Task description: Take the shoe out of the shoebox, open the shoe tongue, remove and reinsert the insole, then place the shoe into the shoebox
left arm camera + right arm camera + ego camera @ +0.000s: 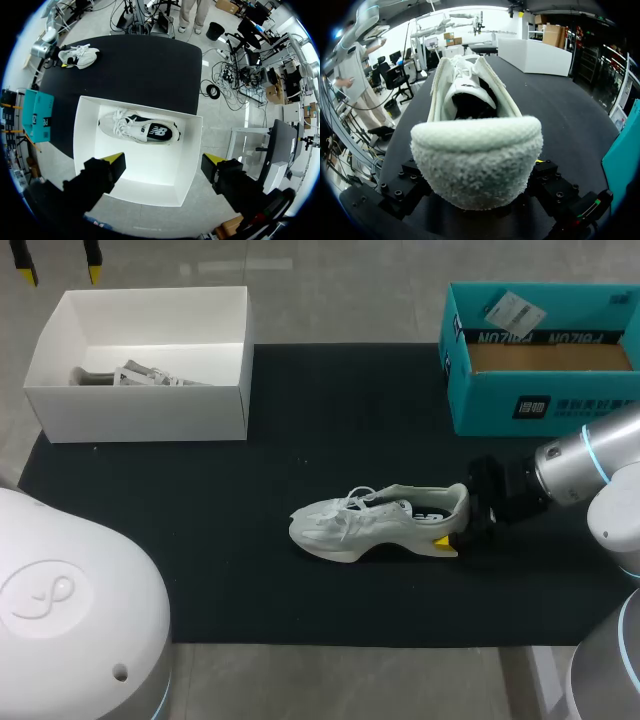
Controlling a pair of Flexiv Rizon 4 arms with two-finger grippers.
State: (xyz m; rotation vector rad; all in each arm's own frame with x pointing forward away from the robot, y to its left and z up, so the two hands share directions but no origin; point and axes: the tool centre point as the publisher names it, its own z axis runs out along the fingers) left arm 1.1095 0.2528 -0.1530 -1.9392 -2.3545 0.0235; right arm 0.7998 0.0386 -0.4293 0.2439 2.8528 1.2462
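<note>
**Shoe out on desk, right end effector at heel**

Shoe lies on its sole mid-desk, a bit toward the right edge, heel facing the right arm. Right end effector looks closed across the heel, 1 yellow tip against the sole's near side; far tip is hidden. Left end effector hangs wide open and empty above the white shoebox at the far-left corner, which holds a 2nd shoe. Teal box sits at the far-right corner.

Handling, my read: light; upper and padded collar soft and will crush; sole stiff. Heel and sole are the firm hold. Pinch tongue at its tip, insole at its heel edge.
</note>
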